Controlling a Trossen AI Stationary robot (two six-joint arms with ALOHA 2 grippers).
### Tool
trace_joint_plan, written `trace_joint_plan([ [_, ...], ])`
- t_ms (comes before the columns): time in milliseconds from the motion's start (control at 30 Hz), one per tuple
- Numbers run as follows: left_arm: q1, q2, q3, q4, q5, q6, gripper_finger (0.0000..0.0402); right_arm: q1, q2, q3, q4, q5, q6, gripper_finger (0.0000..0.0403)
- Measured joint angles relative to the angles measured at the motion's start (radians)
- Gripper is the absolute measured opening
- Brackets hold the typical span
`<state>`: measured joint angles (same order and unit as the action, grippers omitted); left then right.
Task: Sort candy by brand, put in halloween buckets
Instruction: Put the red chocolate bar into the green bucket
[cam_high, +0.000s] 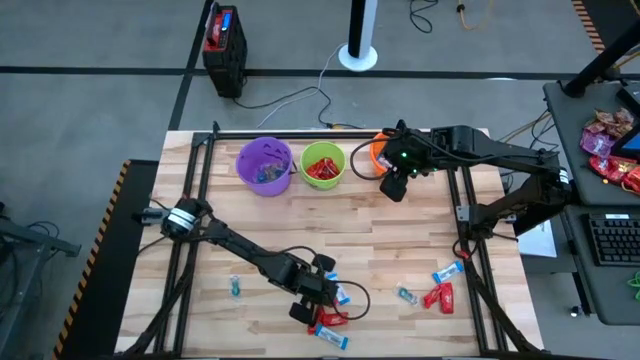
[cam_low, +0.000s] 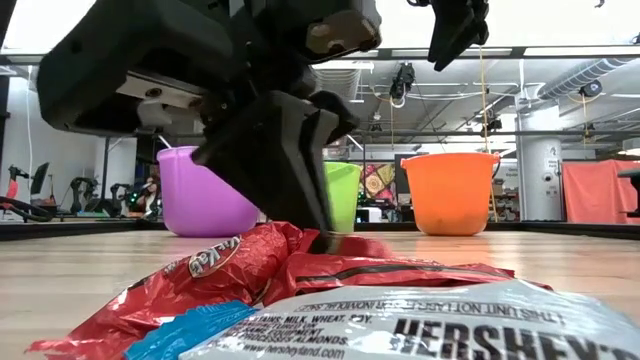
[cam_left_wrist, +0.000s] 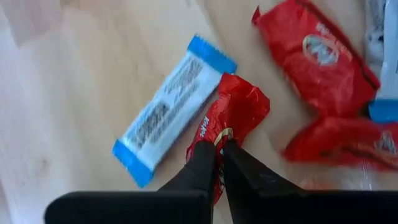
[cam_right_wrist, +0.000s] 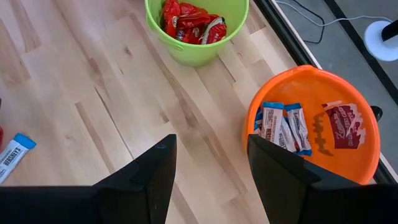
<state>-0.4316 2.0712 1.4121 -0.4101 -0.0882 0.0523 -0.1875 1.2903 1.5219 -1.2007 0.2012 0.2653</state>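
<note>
Even bright overhead light, soft shadows, blurred near wrappers (cam_low: 300, 300), backlit low view, ceiling glare

Three buckets stand in a row — one purple bucket (cam_high: 265, 165), one green bucket (cam_high: 323, 165), one orange bucket (cam_high: 378, 152) under the right claw (cam_high: 394, 187).

Loose candy, counted from above: around the left claw (cam_high: 322, 303), three red pieces (cam_left_wrist: 233, 112) and two blue-and-white bars (cam_left_wrist: 171, 107). Well off toward the right claw's side — two more red pieces (cam_high: 438, 295), one blue-and-white bar (cam_high: 448, 271), one small teal piece (cam_high: 406, 295). One further teal piece (cam_high: 236, 288) lies apart on the other side.
</note>
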Motion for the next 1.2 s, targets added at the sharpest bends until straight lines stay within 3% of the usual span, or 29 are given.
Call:
trace_joint_plan([
  [200,0.02,-0.113,-0.001,-0.113,-0.11,-0.141,0.0001,0.005,-0.01,0.0,0.02,-0.073,-0.046,0.0189],
  [400,0.092,-0.282,-0.012,-0.159,-0.259,-0.256,0.0,0.029,-0.034,-0.014,0.15,-0.082,-0.09,0.0189],
  [567,0.233,-0.411,-0.018,-0.16,-0.288,-0.393,0.0,0.033,-0.032,-0.029,0.2,-0.089,-0.067,0.0189],
  [700,0.415,-0.472,-0.018,-0.15,-0.306,-0.481,0.0,0.033,-0.026,-0.067,0.235,-0.088,-0.036,0.0189],
  [800,0.561,-0.474,-0.018,-0.151,-0.28,-0.517,0.0,0.033,-0.026,-0.092,0.242,-0.088,0.0,0.0189],
  [967,0.732,-0.42,-0.013,-0.14,-0.032,-0.51,0.0,0.033,-0.026,-0.123,0.229,-0.089,0.089,0.0189],
  [1200,0.79,-0.333,0.063,-0.215,-0.02,-0.466,0.0015,0.033,-0.027,-0.131,0.201,-0.099,0.206,0.0189],
])
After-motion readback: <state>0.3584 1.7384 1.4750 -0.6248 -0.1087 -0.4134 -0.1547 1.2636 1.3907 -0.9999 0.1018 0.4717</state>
